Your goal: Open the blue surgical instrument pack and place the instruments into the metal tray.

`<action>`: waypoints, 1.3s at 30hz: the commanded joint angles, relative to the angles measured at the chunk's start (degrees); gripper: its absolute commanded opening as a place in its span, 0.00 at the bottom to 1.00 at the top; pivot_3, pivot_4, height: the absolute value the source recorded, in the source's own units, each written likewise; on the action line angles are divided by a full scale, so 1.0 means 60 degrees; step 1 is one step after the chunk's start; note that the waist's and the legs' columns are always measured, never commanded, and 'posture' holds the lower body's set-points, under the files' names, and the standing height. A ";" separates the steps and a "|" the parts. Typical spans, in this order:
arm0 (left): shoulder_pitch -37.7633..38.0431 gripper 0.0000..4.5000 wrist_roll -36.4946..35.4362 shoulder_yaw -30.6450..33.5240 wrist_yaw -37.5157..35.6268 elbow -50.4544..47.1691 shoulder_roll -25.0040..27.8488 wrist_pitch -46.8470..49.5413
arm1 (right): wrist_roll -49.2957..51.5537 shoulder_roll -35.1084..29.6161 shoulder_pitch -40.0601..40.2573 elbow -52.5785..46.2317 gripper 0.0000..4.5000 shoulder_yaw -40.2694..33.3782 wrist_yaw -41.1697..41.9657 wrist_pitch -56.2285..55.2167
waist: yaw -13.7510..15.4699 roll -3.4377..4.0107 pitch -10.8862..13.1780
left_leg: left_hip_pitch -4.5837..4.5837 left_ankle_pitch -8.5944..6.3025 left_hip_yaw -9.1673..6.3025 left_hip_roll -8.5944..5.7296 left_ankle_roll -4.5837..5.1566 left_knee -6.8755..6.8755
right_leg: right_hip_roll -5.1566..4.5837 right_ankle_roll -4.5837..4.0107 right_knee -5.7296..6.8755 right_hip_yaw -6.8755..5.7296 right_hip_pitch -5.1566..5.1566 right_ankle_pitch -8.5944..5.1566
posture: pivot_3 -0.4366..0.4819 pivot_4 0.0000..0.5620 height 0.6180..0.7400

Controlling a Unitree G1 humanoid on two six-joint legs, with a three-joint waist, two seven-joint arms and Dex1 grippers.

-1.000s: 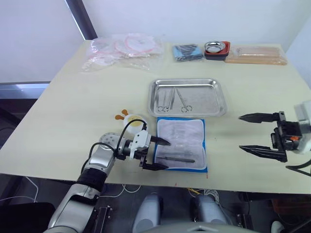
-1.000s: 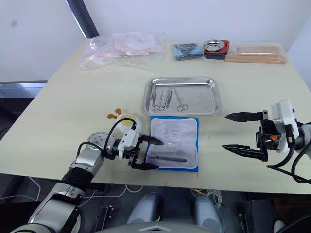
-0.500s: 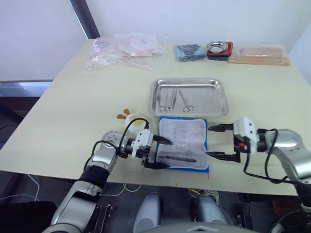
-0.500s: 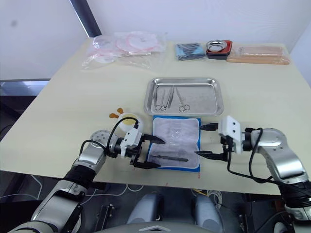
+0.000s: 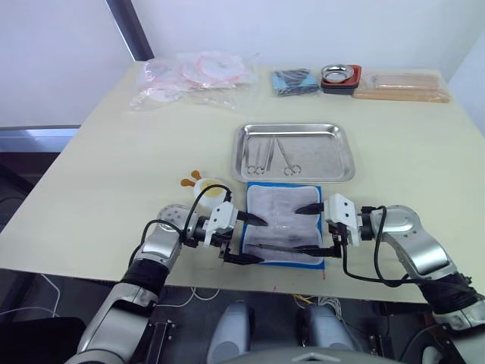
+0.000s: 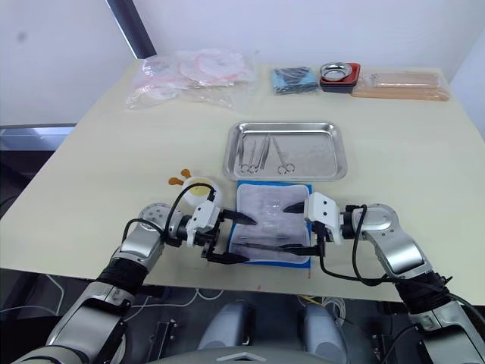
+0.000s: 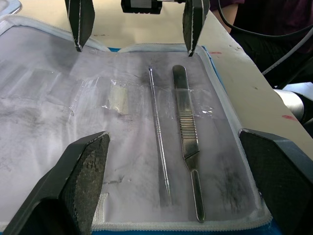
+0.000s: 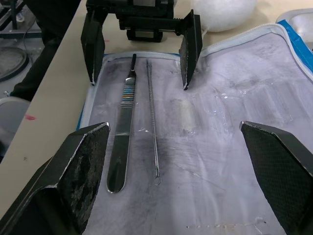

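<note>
Head view: blue surgical instrument pack (image 5: 284,224) lies open on surface (image 5: 114,174), just beside metal tray (image 5: 294,152), on tray's near side. Tray holds 3 instruments (image 5: 270,155). Left end effector (image 5: 251,240) and right end effector (image 5: 309,228) over pack, fingers apart.
L wrist view: flat handle (image 7: 188,155) and thin probe (image 7: 158,137) in pack's clear pocket.
R wrist view: same 2 tools between spread fingers.

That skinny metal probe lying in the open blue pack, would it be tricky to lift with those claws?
Probably. The thin probe lies flat on the whitish lining of the blue surgical instrument pack, leaving little for the fingers to get under. It looks stiff and light, and smooth metal may slip. Part of it seems tucked under a clear pocket, so it may drag the floppy lining.
</note>
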 commanded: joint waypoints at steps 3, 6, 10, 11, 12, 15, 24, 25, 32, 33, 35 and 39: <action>0.0381 1.00 0.0588 -0.0246 0.0177 0.0432 0.0242 0.0453 | -0.0086 0.0103 -0.0191 -0.0074 0.99 0.0055 -0.0020 -0.0214 | -0.0070 0.0000 0.0000 | 0.0000 0.0000 -0.0003 0.0000 0.0000 0.0000 | 0.0001 -0.0001 0.0004 -0.0002 0.0000 -0.0001 | 0.48 0.27 1.00; 0.0372 1.00 0.0584 -0.0242 0.0157 0.0399 0.0277 0.0487 | -0.0172 0.0178 -0.0261 -0.0004 0.99 0.0108 -0.0033 -0.0255 | -0.0135 0.0000 0.0000 | 0.0001 0.0000 -0.0004 0.0001 0.0000 0.0000 | 0.0000 0.0001 0.0008 -0.0003 0.0000 -0.0001 | 0.48 0.27 1.00; 0.0380 1.00 0.0581 -0.0253 0.0154 0.0355 0.0299 0.0504 | -0.0475 0.0222 -0.0375 0.0232 0.99 0.0236 -0.0144 -0.0359 | -0.0150 0.0000 0.0000 | 0.0006 0.0000 -0.0003 0.0000 0.0000 0.0000 | 0.0002 0.0002 0.0015 -0.0001 0.0000 -0.0002 | 0.48 0.27 1.00; 0.0382 1.00 0.0582 -0.0256 0.0154 0.0344 0.0298 0.0509 | -0.0577 0.0247 -0.0419 0.0354 0.99 0.0268 -0.0209 -0.0382 | -0.0151 0.0000 0.0000 | 0.0006 0.0000 -0.0002 0.0000 0.0000 0.0000 | 0.0001 0.0002 0.0014 0.0000 0.0000 -0.0002 | 0.48 0.27 1.00; 0.0379 1.00 0.0582 -0.0258 0.0151 0.0338 0.0296 0.0513 | -0.0660 0.0268 -0.0459 0.0475 0.99 0.0299 -0.0248 -0.0439 | -0.0149 0.0000 0.0000 | 0.0006 0.0000 -0.0002 0.0000 0.0000 0.0000 | 0.0001 0.0002 0.0014 0.0000 0.0000 -0.0002 | 0.48 0.27 1.00; 0.0384 1.00 0.0583 -0.0261 0.0151 0.0324 0.0296 0.0517 | -0.0887 0.0267 -0.0527 0.0736 0.99 0.0396 -0.0308 -0.0496 | -0.0153 0.0000 0.0000 | 0.0006 0.0000 -0.0001 0.0000 0.0000 0.0000 | 0.0001 -0.0001 0.0015 0.0000 0.0000 0.0000 | 0.48 0.27 1.00; 0.0377 1.00 0.0579 -0.0247 0.0149 0.0338 0.0314 0.0525 | -0.1102 0.0187 -0.0406 0.0827 0.55 0.0727 -0.0066 -0.0548 | -0.0162 0.0000 0.0000 | 0.0009 0.0000 -0.0001 0.0000 0.0000 0.0000 | 0.0002 -0.0001 0.0016 0.0002 0.0000 0.0000 | 0.48 0.27 1.00; 0.0373 1.00 0.0581 -0.0245 0.0149 0.0350 0.0317 0.0520 | -0.1100 0.0157 -0.0382 0.0818 0.42 0.0755 -0.0033 -0.0525 | -0.0162 0.0000 0.0000 | 0.0009 0.0000 -0.0001 0.0001 0.0000 0.0000 | 0.0002 -0.0001 0.0017 0.0002 0.0000 0.0000 | 0.48 0.27 1.00; 0.0377 1.00 0.0580 -0.0239 0.0161 0.0371 0.0318 0.0532 | -0.1107 0.0031 -0.0251 0.0804 0.01 0.0847 0.0062 -0.0561 | -0.0161 -0.0002 -0.0003 | 0.0013 0.0000 0.0001 0.0001 0.0000 0.0000 | 0.0002 0.0000 0.0018 0.0004 0.0001 -0.0001 | 0.48 0.27 1.00; 0.0394 1.00 0.0577 -0.0235 0.0160 0.0359 0.0327 0.0530 | -0.1085 0.0039 -0.0221 0.0762 0.01 0.0844 0.0060 -0.0561 | -0.0162 -0.0002 -0.0003 | 0.0013 0.0000 0.0001 0.0001 0.0000 0.0000 | 0.0002 0.0000 0.0017 0.0004 0.0001 -0.0001 | 0.48 0.27 1.00; 0.0426 1.00 0.0570 -0.0230 0.0161 0.0333 0.0341 0.0529 | -0.1061 0.0066 -0.0156 0.0685 0.01 0.0819 0.0001 -0.0567 | -0.0161 -0.0003 -0.0003 | 0.0013 0.0000 0.0001 0.0001 0.0000 0.0000 | 0.0002 -0.0001 0.0017 0.0004 0.0002 0.0000 | 0.48 0.27 1.00; 0.0479 1.00 0.0565 -0.0225 0.0163 0.0292 0.0363 0.0541 | -0.1024 -0.0002 -0.0022 0.0395 0.01 0.0799 -0.0048 -0.0450 | -0.0165 -0.0005 -0.0004 | 0.0014 0.0000 0.0001 0.0001 0.0000 0.0000 | 0.0002 -0.0001 0.0019 0.0006 0.0002 0.0000 | 0.48 0.27 1.00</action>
